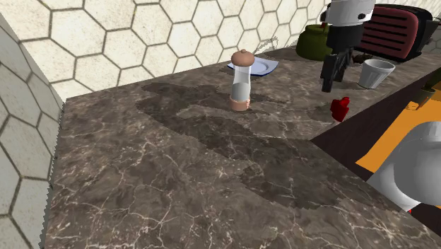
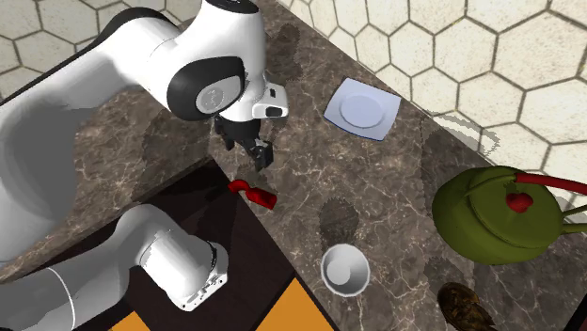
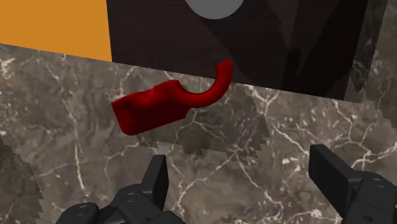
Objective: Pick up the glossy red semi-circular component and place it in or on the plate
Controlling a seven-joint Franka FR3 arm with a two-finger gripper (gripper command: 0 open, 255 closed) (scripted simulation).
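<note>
lying just beyond spread gripper (image 3: 240, 164): red component (image 3: 153, 108)

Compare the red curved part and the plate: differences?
Colour: the red part is dark red; the plate is pale bluish white.
Shape: the red part is a hooked arc; the plate is squarish with a round well.
Place: the red part lies at the edge of the counter; the plate sits near the tiled wall.
Both rest on that counter.

Shoulder view: oblique, low over the counter (image 1: 141, 177), plate (image 1: 263, 67) at 12 o'clock. Second exterior view: steep overhead, near, same plate at 1 o'clock. Wrist view: close, down onto counter edge.
</note>
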